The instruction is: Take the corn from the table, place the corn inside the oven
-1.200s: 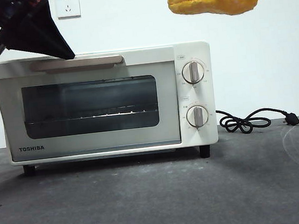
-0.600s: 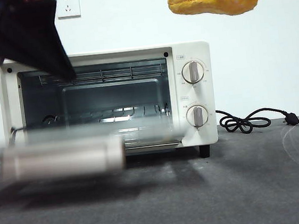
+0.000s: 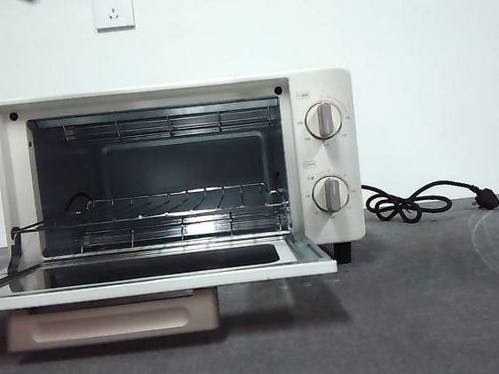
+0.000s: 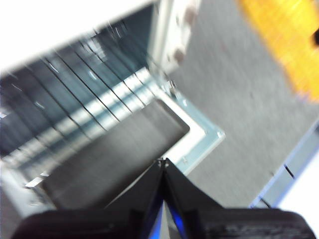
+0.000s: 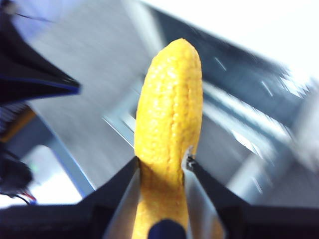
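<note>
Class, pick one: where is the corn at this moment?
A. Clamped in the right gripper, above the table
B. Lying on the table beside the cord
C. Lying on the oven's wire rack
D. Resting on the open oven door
A: the right gripper has its jaws closed on the corn, while the oven rack is bare.

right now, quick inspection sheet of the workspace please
surface: dark grey table, scuffed.
job's things: oven with its door dropped flat, wire rack bare; corn held in the air, only its tip at the front view's top edge.
clutter: nothing seen.
grippers: right gripper shut on the corn; left gripper shut, empty, above the open door.
cables: black cord coiled beside the oven, unplugged.
surroundings: white wall, two sockets.
</note>
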Action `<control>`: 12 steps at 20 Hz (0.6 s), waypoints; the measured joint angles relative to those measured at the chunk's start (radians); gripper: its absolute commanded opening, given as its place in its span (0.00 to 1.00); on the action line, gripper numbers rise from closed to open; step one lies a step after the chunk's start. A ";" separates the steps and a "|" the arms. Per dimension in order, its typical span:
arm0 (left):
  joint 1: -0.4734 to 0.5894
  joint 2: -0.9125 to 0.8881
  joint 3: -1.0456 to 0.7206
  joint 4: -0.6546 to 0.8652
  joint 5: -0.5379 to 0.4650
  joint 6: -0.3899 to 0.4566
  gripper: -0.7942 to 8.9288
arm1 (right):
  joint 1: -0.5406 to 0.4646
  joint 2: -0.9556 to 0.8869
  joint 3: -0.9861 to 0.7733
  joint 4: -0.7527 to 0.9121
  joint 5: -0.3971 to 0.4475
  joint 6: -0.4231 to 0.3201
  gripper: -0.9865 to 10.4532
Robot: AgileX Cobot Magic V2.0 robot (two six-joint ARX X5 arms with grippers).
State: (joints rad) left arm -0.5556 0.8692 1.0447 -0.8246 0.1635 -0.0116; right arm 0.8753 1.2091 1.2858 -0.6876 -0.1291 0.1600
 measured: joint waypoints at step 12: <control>0.000 -0.428 0.000 -0.003 -0.087 -0.076 0.08 | 0.126 0.369 0.001 0.299 0.203 -0.323 0.08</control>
State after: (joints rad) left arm -0.5556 0.4416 1.0447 -0.8276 0.0765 -0.0875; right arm 1.0008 1.5780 1.2865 -0.3885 0.0738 -0.1631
